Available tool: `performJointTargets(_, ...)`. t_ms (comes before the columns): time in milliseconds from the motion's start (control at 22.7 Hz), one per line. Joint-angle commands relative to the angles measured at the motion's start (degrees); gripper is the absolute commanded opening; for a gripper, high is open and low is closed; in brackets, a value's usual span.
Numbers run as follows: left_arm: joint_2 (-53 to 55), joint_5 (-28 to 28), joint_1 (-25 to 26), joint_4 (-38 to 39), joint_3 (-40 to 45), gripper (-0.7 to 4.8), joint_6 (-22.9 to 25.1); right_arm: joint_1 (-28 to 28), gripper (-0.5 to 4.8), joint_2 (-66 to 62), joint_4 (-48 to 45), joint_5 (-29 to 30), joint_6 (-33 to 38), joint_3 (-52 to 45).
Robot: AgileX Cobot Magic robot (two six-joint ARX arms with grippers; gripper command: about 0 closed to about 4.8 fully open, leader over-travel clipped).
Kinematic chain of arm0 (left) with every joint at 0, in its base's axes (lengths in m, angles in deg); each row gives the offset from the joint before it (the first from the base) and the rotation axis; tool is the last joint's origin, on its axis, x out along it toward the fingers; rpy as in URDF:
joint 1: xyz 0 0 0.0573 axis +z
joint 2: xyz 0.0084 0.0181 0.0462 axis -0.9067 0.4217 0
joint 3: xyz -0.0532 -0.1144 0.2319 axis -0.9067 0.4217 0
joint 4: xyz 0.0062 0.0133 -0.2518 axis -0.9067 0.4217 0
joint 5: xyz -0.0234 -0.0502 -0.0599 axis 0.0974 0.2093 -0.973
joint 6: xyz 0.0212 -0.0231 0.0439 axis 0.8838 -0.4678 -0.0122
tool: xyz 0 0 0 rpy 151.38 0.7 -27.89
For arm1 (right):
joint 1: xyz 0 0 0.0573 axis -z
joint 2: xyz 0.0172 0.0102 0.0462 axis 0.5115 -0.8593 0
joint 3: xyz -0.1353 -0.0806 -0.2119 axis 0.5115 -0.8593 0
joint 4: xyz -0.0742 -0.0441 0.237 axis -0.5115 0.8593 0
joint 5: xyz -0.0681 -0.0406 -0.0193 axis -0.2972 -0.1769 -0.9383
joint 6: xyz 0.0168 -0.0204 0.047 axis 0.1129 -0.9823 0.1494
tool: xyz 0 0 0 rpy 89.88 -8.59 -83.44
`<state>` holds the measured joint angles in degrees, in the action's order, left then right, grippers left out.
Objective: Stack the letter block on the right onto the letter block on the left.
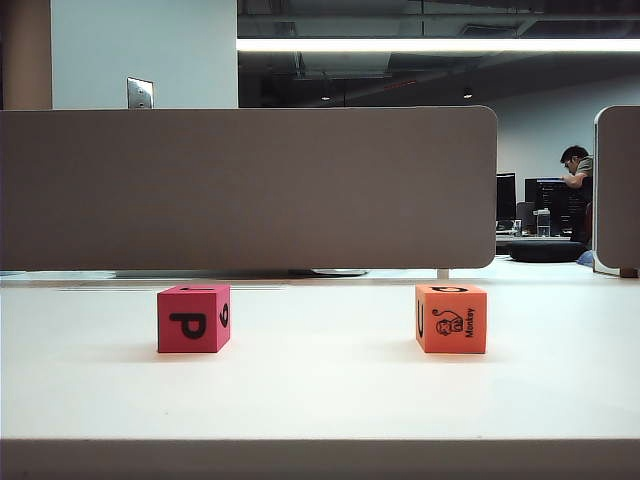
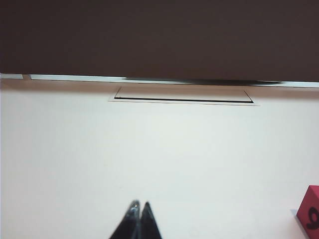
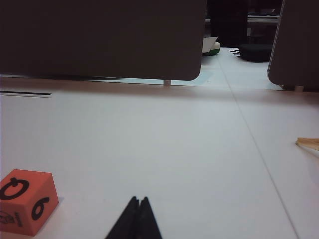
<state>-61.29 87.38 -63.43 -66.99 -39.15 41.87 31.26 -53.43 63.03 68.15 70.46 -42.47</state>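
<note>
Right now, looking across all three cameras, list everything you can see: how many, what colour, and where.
Red letter block: one, red-pink with a black P on the front, on the table at the left of the exterior view.
Orange letter block: one, orange with a monkey picture on the front, on the table at the right, well apart from the red one.
Table: one, white, under both blocks.
Partition panels: two, grey-brown, standing along the far edge of the table.
Person: one, in the background behind the partition on the right.
Left gripper: one, black, fingertips together, above bare table with the red block off to its side.
Right gripper: one, black, fingertips together, near the orange block, holding nothing.
</note>
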Motion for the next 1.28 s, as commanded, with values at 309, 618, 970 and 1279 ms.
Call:
performJointTargets(309, 0.0, -0.42, 0.07, -0.61, -0.22, -0.06, -0.79, -0.26, -0.01, 0.13, -0.79, 0.28, 1.18, -0.31)
performJointTargets(618, 0.0, -4.26, 0.04, 0.15, -5.86, -0.06, -9.62, -0.28, -0.05, -1.62, 1.9, -2.8, 14.75, 11.06)
performJointTargets(970, 6.12, -15.15, 0.09, 3.34, -21.99, -0.06, -10.88, -0.24, -0.05, -21.24, 9.53, 1.31, 12.66, 37.42)
performJointTargets(1279, 22.71, -18.88, 0.09, 6.95, -37.24, -0.06, -10.93, -0.42, -0.05, -40.92, 14.19, 2.82, 10.4, 57.99)
